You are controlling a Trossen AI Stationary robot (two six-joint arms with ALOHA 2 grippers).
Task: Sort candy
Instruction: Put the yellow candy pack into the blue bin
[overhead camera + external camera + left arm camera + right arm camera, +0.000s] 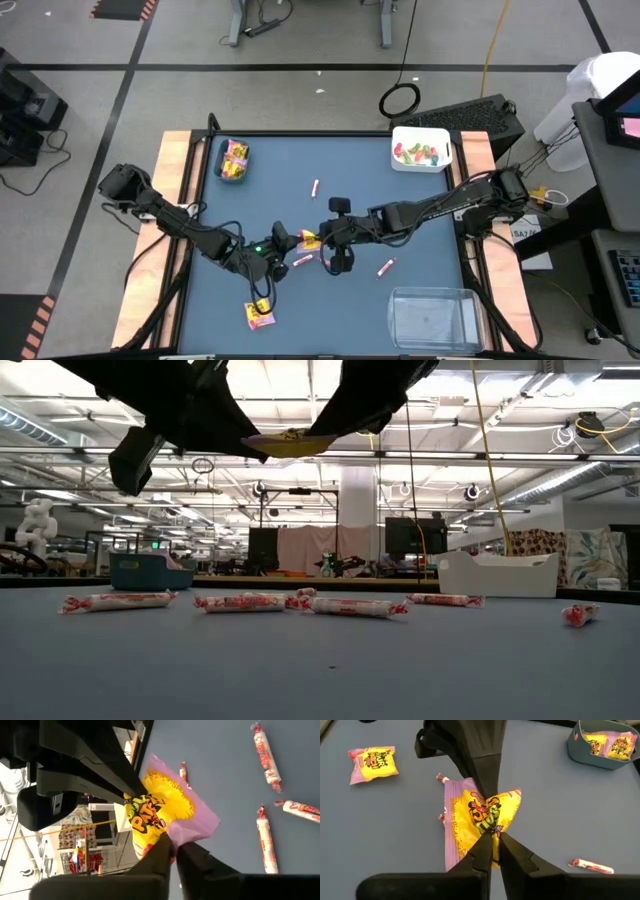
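Both my claws pinch one yellow packet above the counter: a handover.

High view: my left claw [290, 243] and right claw [322, 240] meet mid-counter on the packet [310, 240]. Low view: the packet [285, 443] hangs flat, long axis level, sticks [240, 602] below. Left wrist view: my fingers [165, 851] press together on its purple edge. Right wrist view: my fingers [490, 851] nip its middle. Next, I judge, one claw lets go; the other carries it to the teal bin [605, 745].
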